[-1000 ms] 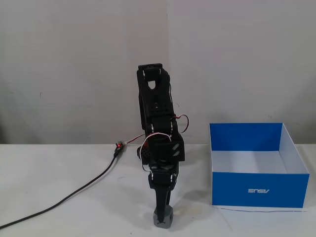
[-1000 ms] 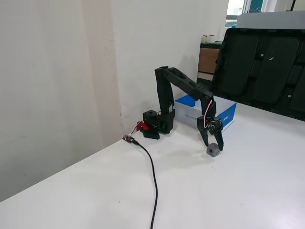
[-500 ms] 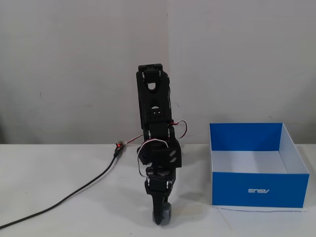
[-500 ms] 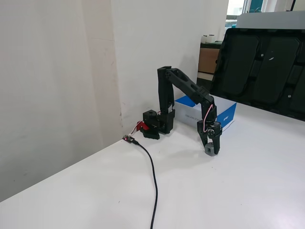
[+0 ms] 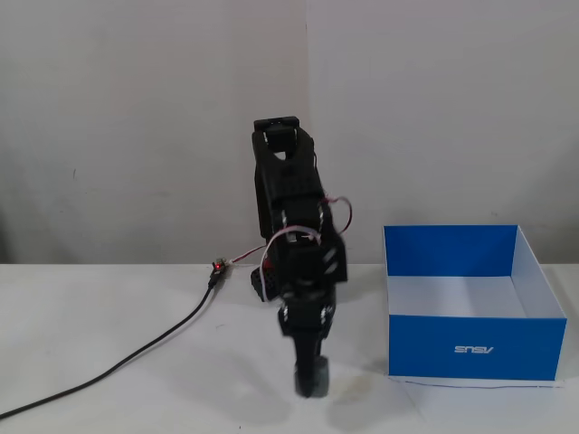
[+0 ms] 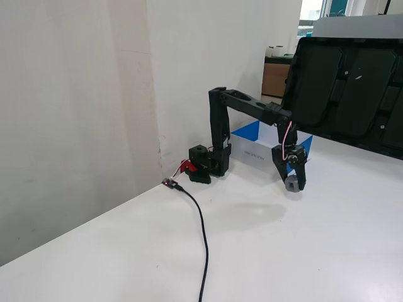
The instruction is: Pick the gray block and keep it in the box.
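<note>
My gripper points down at the front of the table, left of the box. It is shut on the gray block, a small dark gray cube held between the fingertips. In a fixed view the gripper and the block hang a little above the white table, with their shadow below and to the left. The box is blue outside with a white logo, white inside, and open-topped. It stands on the table to the right of the arm. In a fixed view the box sits behind the arm, partly hidden.
A black cable runs from a small board near the arm base to the front left table edge. A large dark panel stands behind the table. A pale wall is close behind the arm.
</note>
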